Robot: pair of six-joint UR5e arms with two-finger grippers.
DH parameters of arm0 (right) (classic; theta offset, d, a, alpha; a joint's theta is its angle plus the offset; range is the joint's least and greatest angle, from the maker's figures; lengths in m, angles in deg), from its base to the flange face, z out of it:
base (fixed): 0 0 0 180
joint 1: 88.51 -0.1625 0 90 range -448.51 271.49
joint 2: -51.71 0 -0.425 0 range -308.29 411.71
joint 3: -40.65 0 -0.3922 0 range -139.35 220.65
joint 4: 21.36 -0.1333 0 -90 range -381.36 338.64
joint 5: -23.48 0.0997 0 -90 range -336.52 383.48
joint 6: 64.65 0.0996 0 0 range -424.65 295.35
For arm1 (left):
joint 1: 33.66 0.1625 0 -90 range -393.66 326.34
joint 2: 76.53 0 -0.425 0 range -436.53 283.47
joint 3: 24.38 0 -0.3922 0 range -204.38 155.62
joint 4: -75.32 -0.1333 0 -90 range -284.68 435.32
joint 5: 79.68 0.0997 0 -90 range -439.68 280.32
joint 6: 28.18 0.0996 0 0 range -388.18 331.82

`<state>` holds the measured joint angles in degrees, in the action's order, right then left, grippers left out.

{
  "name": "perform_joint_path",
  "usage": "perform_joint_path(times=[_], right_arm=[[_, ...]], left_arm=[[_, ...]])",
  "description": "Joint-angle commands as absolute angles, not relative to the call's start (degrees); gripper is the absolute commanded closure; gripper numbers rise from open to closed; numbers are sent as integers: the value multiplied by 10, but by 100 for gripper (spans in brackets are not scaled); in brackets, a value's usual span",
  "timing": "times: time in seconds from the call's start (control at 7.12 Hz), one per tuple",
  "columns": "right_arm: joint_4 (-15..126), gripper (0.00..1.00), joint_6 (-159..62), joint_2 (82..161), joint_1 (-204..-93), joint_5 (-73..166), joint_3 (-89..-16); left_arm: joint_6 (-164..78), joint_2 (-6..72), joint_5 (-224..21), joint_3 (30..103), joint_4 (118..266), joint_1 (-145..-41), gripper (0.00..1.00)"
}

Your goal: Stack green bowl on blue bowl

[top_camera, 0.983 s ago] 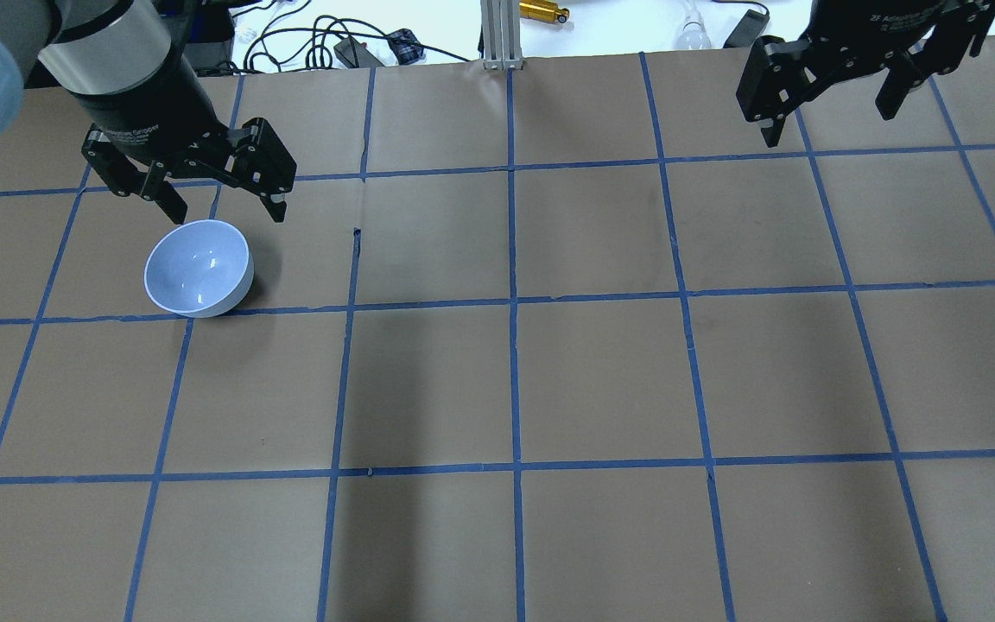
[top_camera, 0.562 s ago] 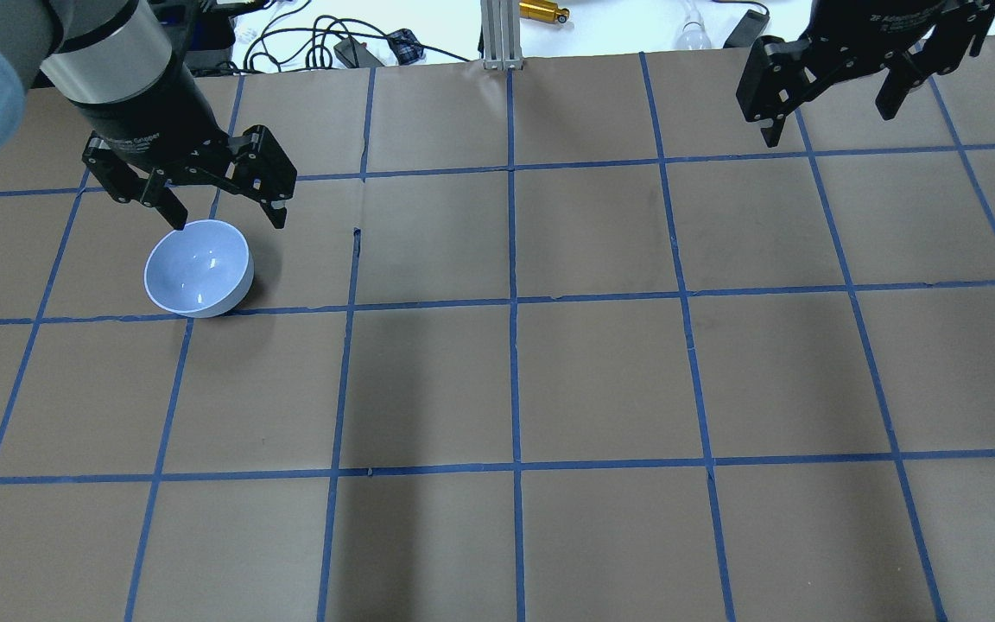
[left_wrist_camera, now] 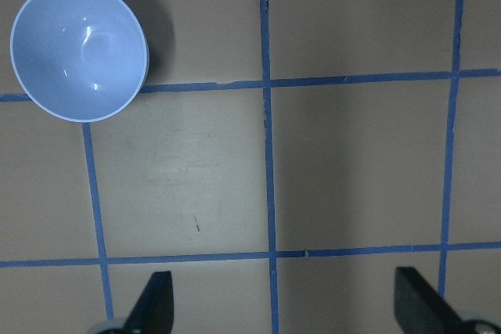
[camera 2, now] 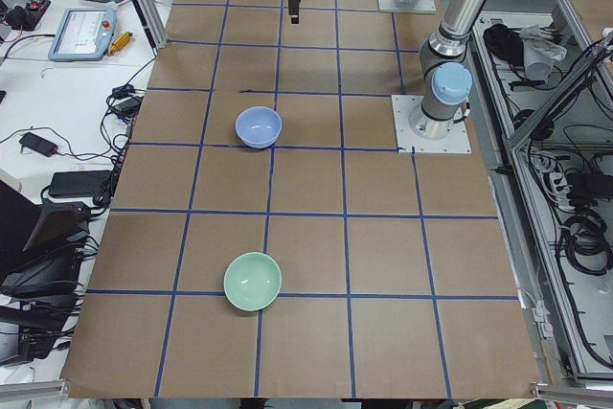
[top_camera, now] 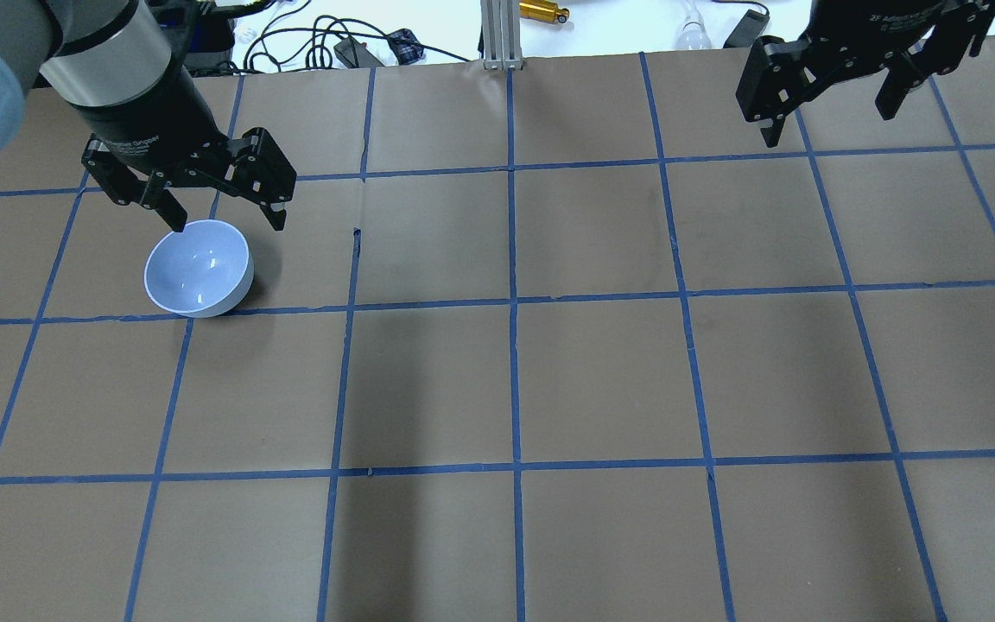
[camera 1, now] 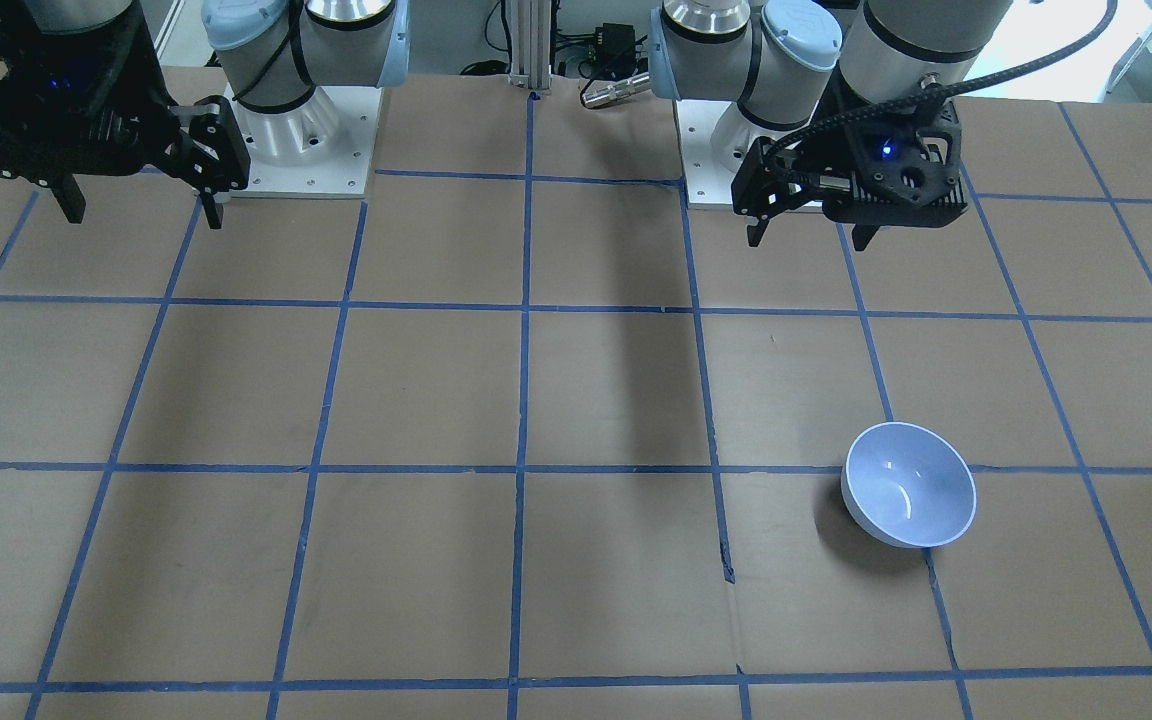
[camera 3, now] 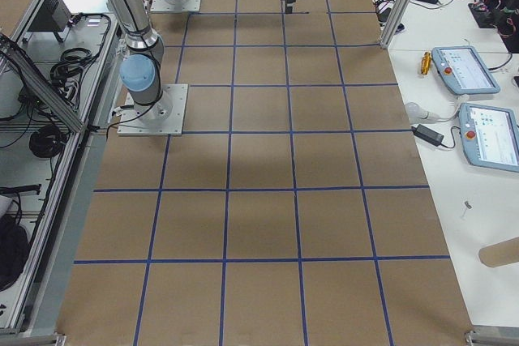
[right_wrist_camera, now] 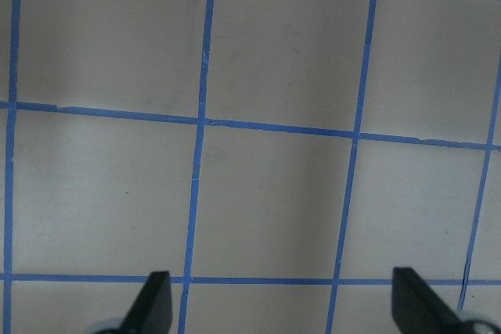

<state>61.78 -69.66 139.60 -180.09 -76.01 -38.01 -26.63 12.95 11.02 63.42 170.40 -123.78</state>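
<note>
Two bowls, two grippers: one green bowl (camera 2: 253, 281) and one blue bowl (top_camera: 199, 268), both upright on the table (top_camera: 601, 380), well apart, not yet stacked.
Green bowl: glossy pale mint, smooth-rimmed, toward the table's left end, far from either set of jaws. Blue bowl: lavender inside, whitish outside, off to one side of the raised left gripper (top_camera: 227, 220), outside its wide-spread jaws. Right gripper (top_camera: 827, 125): raised over the table's right side, jaws likewise apart.
</note>
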Motion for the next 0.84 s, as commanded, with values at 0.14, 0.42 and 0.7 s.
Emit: perform_joint_path(times=[0.14,0.42,0.7], right_arm=[[618,0,-697,1396,-1801,-760,-380],[618,0,-697,1396,-1801,-760,-380],[618,0,-697,1396,-1801,-760,-380]], left_arm=[[-260,127,118,633,1710,-1237,0],[-212,124,119,633,1710,-1197,0],[-104,121,115,633,1706,-1138,0]])
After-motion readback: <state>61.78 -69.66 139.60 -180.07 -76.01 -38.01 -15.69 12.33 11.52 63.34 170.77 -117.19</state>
